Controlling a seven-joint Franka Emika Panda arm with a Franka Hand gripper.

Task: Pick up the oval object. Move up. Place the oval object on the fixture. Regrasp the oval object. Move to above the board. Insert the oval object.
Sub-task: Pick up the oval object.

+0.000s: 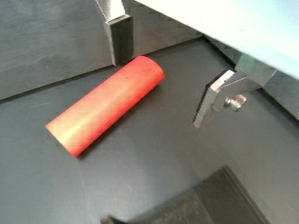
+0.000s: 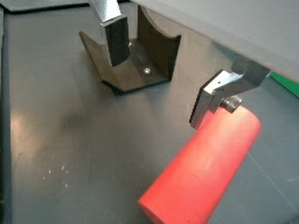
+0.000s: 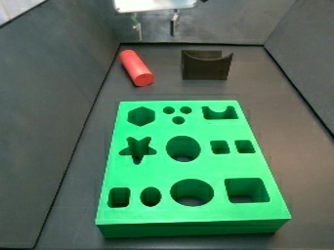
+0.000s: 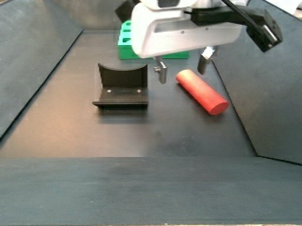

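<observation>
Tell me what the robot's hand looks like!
The gripper has a chunky white boxy body with black parts on top. Two thin fingers stick out of it: flat silver metal plates with dark pads. In a wrist view, one finger carries a small shiny bolt. It hangs above the dark floor, near the red peg.

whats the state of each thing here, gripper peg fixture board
gripper: open, empty, hanging above the floor near the peg's end
oval object: lying flat on the floor, not held
fixture: upright on the floor, notch empty
board: flat on the floor, cut-outs all empty
</observation>
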